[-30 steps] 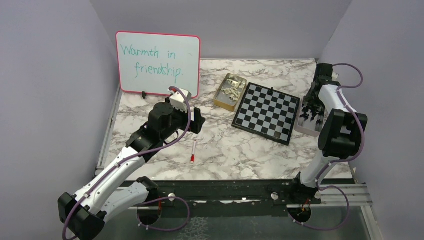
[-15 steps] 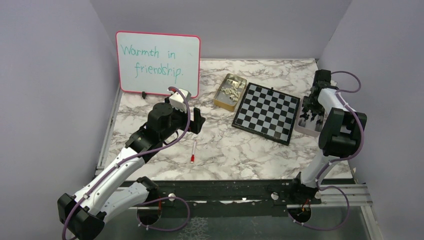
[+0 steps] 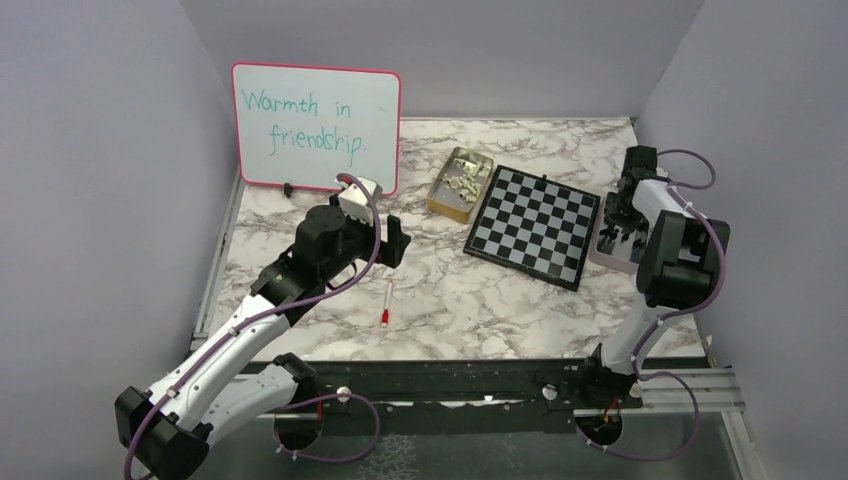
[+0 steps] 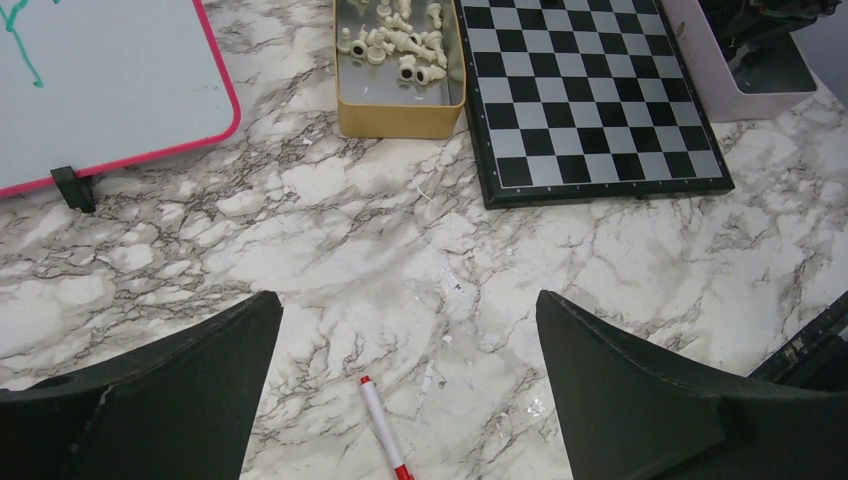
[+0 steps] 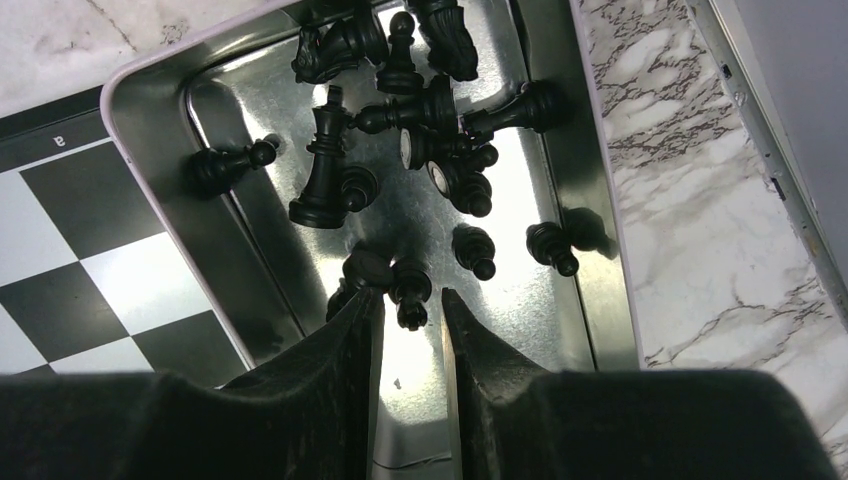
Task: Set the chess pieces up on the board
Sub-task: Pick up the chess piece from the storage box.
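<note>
While dipped into the silver tray (image 5: pixel 250 95) at three o'clock of the board (image 3: pixel 535 225), straddles one black pawn (image 5: pixel 410 287) with the right claw (image 5: pixel 408 300), gap narrow; cannot tell whether pinched or merely flanked. Shows the other black pieces (image 5: pixel 420 120) scattered in that tray, many toppled. Hangs the left claw (image 4: pixel 405 300) wide and holding nothing above the surface (image 4: pixel 350 210), at eight o'clock of the board, with a red-tipped pen (image 4: pixel 383 430) near at six. Finds the cream pieces (image 4: pixel 400 45) heaped in a gold tin (image 4: pixel 400 115) just beside the board at ten o'clock.
</note>
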Robot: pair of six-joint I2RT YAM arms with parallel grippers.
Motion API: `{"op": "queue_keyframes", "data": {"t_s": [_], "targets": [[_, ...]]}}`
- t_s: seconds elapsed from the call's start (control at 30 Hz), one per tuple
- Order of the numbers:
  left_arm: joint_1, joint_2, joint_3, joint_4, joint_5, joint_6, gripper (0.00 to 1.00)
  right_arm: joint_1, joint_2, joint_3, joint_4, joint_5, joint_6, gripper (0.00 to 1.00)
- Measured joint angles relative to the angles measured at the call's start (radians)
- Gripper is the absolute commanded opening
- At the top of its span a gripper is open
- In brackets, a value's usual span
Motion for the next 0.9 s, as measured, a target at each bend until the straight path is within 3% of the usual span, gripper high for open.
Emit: {"op": "queue_keyframes", "data": {"t_s": [0.4, 0.9], "targets": [[0.000, 0.000, 0.000, 0.000, 0.000, 0.000, 0.99, -0.001, 0.016, -0.008, 0.013, -0.002, -0.002, 0.21], [0.000, 0.000, 0.000, 0.000, 0.000, 0.000, 0.99, -0.001, 0.012, 0.003, -0.009, 0.023, -0.002, 0.17]]}}
